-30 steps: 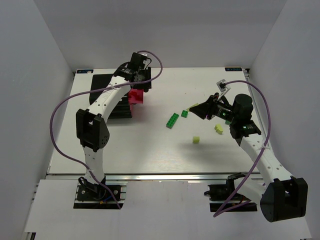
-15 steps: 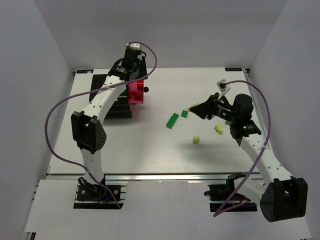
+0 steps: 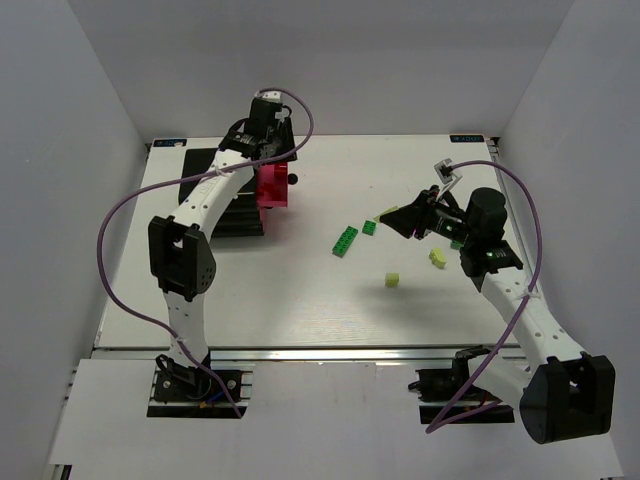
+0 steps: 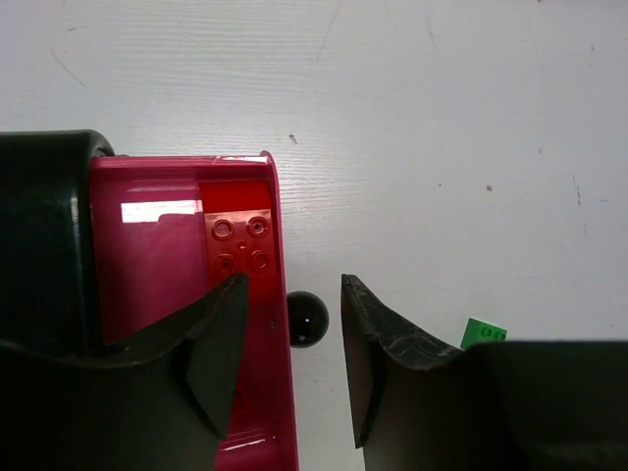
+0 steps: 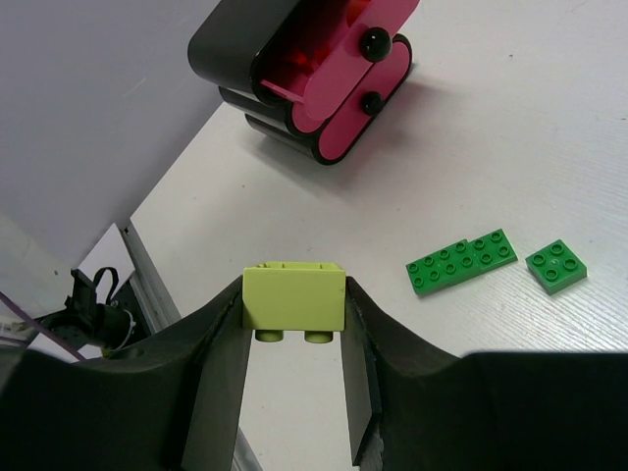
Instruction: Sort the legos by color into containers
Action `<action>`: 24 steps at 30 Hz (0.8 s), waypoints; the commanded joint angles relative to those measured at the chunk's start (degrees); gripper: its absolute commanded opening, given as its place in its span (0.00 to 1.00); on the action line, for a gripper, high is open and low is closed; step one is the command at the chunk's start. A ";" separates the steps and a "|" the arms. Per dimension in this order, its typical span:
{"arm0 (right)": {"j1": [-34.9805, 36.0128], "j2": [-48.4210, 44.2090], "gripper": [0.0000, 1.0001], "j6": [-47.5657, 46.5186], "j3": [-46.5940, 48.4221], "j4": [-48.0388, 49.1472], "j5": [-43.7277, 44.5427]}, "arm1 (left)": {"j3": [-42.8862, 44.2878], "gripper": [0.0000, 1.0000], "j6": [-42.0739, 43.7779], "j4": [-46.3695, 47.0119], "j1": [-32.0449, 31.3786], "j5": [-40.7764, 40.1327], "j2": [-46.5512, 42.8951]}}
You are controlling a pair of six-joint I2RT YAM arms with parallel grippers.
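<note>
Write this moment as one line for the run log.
left end effector: open over pink drawer | red lego: inside it | right end effector: shut on yellow lego | green strip: on table

- My left pincer (image 4: 292, 287) and right pincer (image 5: 294, 312) are plain black.
- The held brick (image 5: 294, 297) between my right fingers is pale yellow-green.
- The long strip (image 5: 461, 262) and the small square (image 5: 556, 266) are bright green.
- The drawer (image 4: 147, 294) is magenta-pink with a glossy black knob (image 4: 307, 319). The red brick (image 4: 240, 240) lies inside it.
- The cabinet (image 5: 231, 49) is black.
- The table (image 3: 300, 300) is white and my cables (image 3: 115, 260) are purple.
- Two loose bricks (image 3: 392, 280) are pale yellow.
</note>
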 commanded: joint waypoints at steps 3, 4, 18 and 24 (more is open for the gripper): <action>-0.39 0.31 0.00 0.10 -0.31 2.65 -0.82 | 1.18 0.53 -0.78 1.39 0.09 3.68 -0.30; -0.48 0.31 0.00 0.01 -0.40 2.65 -0.82 | 1.10 0.53 -0.87 1.13 0.09 4.03 -0.04; -1.09 0.05 0.00 0.10 -0.31 2.56 -0.91 | -0.75 0.53 -0.78 0.95 0.09 1.22 0.22; -1.09 0.05 0.00 0.10 -0.40 2.56 -1.17 | -0.66 0.53 -0.78 0.60 0.09 0.61 0.75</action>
